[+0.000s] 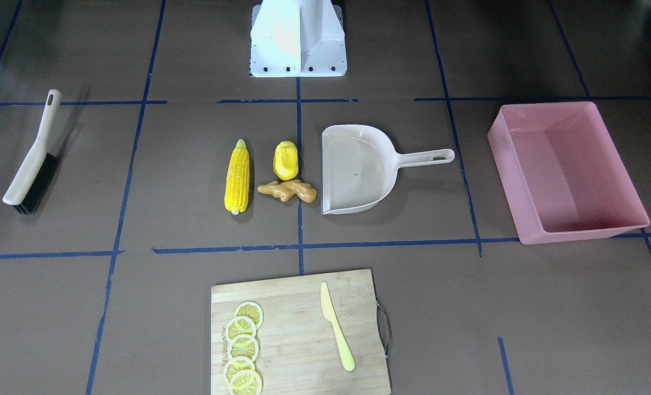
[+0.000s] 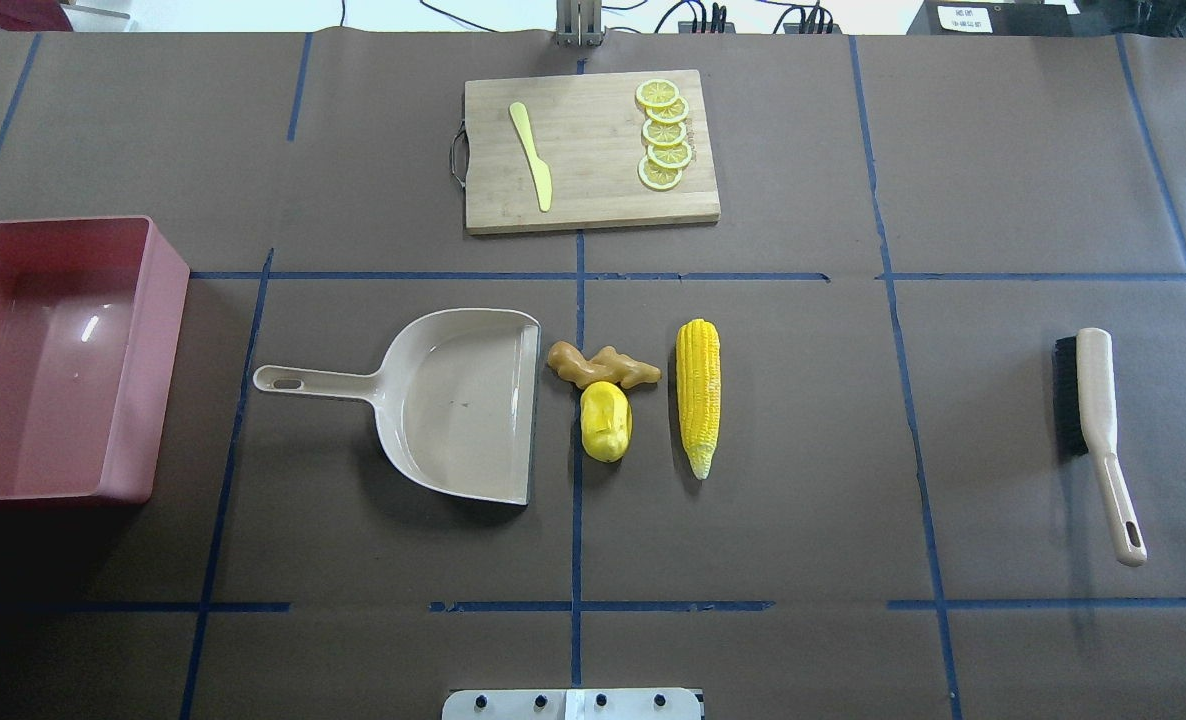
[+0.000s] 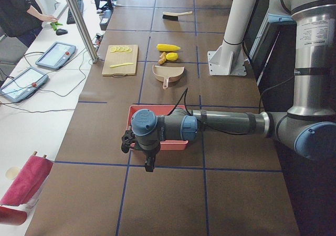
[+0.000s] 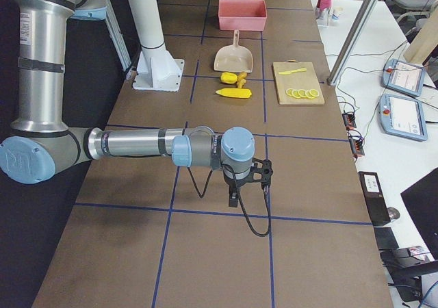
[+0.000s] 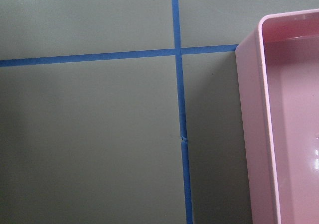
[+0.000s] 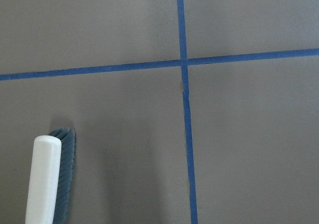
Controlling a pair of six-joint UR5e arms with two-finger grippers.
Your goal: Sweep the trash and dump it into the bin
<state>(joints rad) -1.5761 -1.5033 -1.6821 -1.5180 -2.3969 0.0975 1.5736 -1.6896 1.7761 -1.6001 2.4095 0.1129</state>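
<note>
The trash (image 2: 605,400), three pieces (one corn cob (image 2: 698,395), one lumpy yellow vegetable (image 2: 606,428), one ginger root (image 2: 603,366)), lies on the table (image 2: 803,500) just beside the mouth of the one dustpan (image 2: 453,400), well apart from the one pink bin (image 2: 163,380). You have nothing swept yet; the single brush (image 2: 1093,400) lies untouched, and both the left gripper (image 3: 149,167) and right gripper (image 4: 233,200) are parted. I judge the brush must be fetched first.

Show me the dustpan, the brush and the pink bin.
dustpan (image 2: 453,400): overhead exterior view, bare scoop floor.
brush (image 2: 1096,385): overhead exterior view, beige back beside bristles.
pink bin (image 2: 165,370): overhead exterior view, outer side wall.
</note>
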